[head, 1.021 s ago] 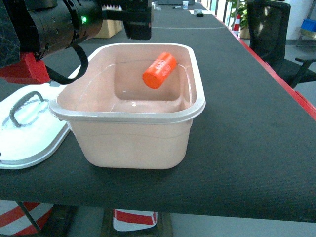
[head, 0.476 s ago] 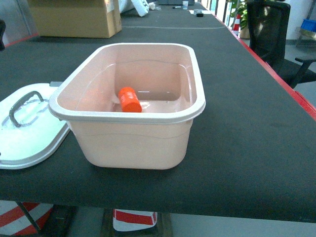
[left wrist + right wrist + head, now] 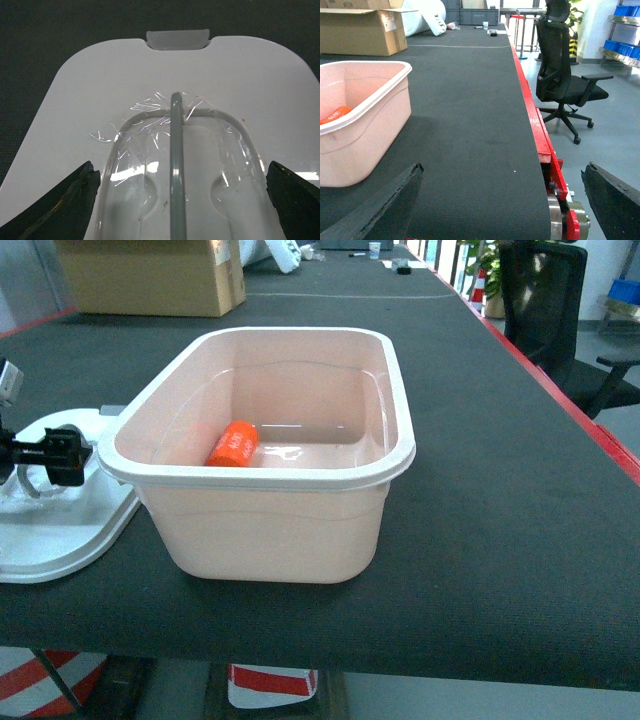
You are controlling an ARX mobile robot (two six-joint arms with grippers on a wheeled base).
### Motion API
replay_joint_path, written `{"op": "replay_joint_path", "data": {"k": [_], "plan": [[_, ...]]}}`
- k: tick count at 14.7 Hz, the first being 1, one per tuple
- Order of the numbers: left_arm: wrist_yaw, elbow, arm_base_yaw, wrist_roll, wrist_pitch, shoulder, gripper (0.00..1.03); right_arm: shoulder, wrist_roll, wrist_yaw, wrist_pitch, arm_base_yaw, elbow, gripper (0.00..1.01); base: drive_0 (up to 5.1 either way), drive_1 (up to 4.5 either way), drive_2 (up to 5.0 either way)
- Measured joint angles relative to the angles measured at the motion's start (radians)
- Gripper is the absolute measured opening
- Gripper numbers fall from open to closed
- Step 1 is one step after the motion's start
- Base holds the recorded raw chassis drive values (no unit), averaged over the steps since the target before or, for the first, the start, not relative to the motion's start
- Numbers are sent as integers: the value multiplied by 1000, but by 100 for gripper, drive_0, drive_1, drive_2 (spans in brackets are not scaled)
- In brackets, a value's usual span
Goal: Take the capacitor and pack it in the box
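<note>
One orange capacitor (image 3: 232, 444) lies on its side on the floor of the pink box (image 3: 300, 478), well to the right of the left gripper (image 3: 180, 200). That gripper's jaws are spread wide on either side of the grey handle (image 3: 176, 170) of the white lid (image 3: 250, 80). Beyond the right gripper (image 3: 502, 210), with jaws also spread and holding nothing, stretches the black tabletop (image 3: 470, 100).

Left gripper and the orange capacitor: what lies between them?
In the head view, the near-left wall of the pink box stands between the left gripper, over the white lid, and the capacitor inside.
</note>
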Motion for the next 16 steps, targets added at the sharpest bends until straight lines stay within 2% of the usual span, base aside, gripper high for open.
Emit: {"op": "replay_joint_path", "data": {"k": [1, 2, 6, 10, 13, 15, 16], "plan": [[-3, 18, 2, -1, -19, 9, 98, 0, 0, 0, 0, 0, 0, 98, 0, 0, 0], [4, 25, 5, -1, -25, 9, 90, 0, 0, 0, 0, 0, 0, 98, 0, 0, 0], [14, 40, 18, -1, -86, 22, 44, 0, 0, 0, 0, 0, 0, 98, 0, 0, 0], [24, 54, 18, -1, -77, 29, 1, 0, 0, 0, 0, 0, 0, 98, 0, 0, 0], [14, 67, 16, -5, -90, 25, 2, 0, 0, 0, 0, 0, 0, 98, 0, 0, 0], [12, 67, 24, -50, -141, -36, 2, 0, 0, 0, 0, 0, 0, 98, 0, 0, 0], [-14, 77, 28, -82, -181, -105, 2, 0, 0, 0, 0, 0, 0, 98, 0, 0, 0]]}}
